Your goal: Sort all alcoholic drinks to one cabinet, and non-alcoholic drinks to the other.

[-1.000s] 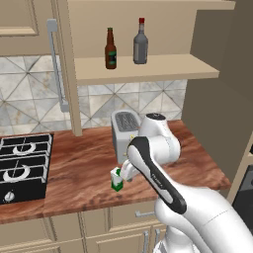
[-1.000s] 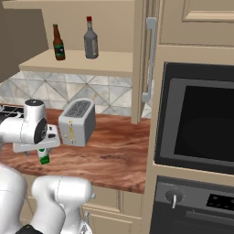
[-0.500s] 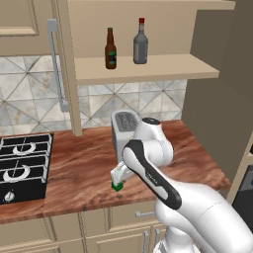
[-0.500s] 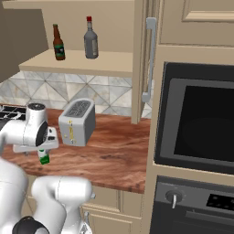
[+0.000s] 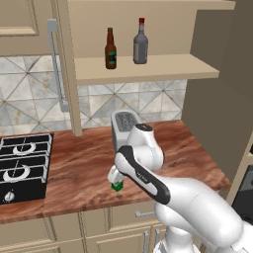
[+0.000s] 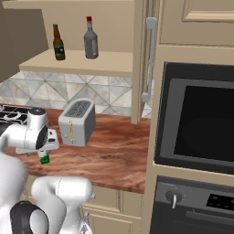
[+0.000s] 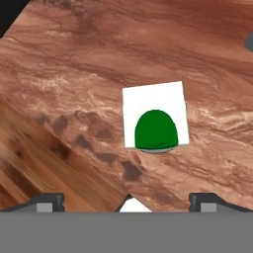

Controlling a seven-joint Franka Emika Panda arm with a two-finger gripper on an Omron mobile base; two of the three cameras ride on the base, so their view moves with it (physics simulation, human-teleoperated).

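A small green-and-white carton (image 5: pixel 117 186) stands on the wooden counter (image 5: pixel 79 168) in front of the toaster. My gripper (image 5: pixel 115 178) hangs right above it, pointing down. In the hand view the carton (image 7: pixel 155 121) sits a little ahead of the gripper (image 7: pixel 127 200), whose jaws are open, with nothing between the fingertips (image 7: pixel 47 201). The brown beer bottle (image 5: pixel 110 48) and the grey bottle with a red cap (image 5: pixel 141 42) stand side by side on the open cabinet's shelf (image 5: pixel 168 66). From the right, the carton (image 6: pixel 44 158) peeks out below the hand.
A silver toaster (image 5: pixel 123 124) stands just behind the hand. The black stove (image 5: pixel 22 163) is at the counter's left. The cabinet's door with its grey bar handle (image 5: pixel 54 64) hangs open left of the shelf. A black wall oven (image 6: pixel 201 123) closes off the right.
The arm has swung slightly left and the hand has sunk a little closer to the carton. The carton and both bottles have not moved.
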